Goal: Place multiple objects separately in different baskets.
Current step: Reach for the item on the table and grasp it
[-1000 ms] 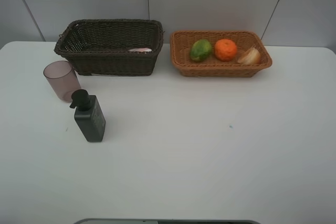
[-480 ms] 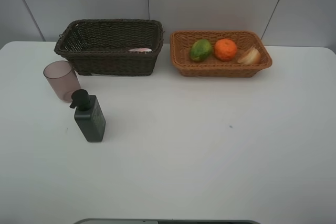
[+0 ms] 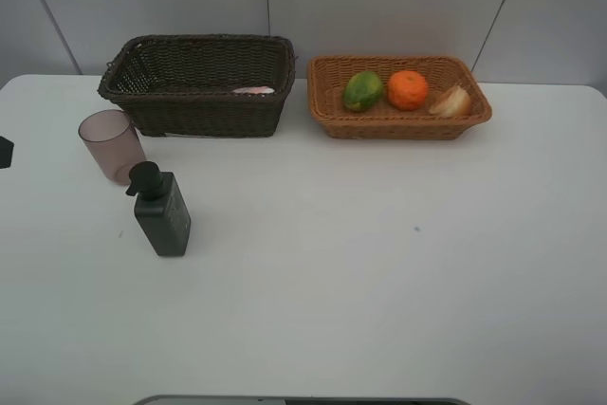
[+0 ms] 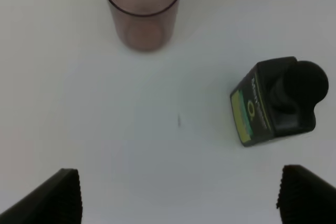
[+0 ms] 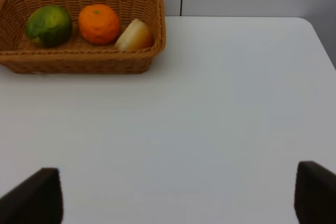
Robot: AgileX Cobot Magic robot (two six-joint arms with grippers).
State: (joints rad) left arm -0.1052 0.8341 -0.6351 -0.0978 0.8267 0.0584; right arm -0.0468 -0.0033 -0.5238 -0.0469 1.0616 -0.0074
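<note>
The dark brown basket (image 3: 204, 116) at the back left holds a pink bottle (image 3: 252, 90), mostly hidden by its wall. In the tan basket (image 3: 398, 126) lie a green fruit (image 3: 362, 90), an orange (image 3: 408, 89) and a pale yellow fruit (image 3: 452, 101). A mauve cup (image 3: 112, 145) and a dark grey pump bottle (image 3: 161, 211) stand on the table in front of the dark basket. My left gripper (image 4: 178, 198) hangs open above the table near the cup (image 4: 142, 9) and pump bottle (image 4: 275, 103). My right gripper (image 5: 176, 195) is open, well short of the tan basket (image 5: 79, 64).
A white table (image 3: 379, 263) carries everything, with a grey wall behind it. A dark bit of the left arm (image 3: 4, 151) shows at the left edge of the high view. The right arm is out of that view.
A dark bit of the left arm has come into the high view at its left edge. Baskets and objects have not moved.
</note>
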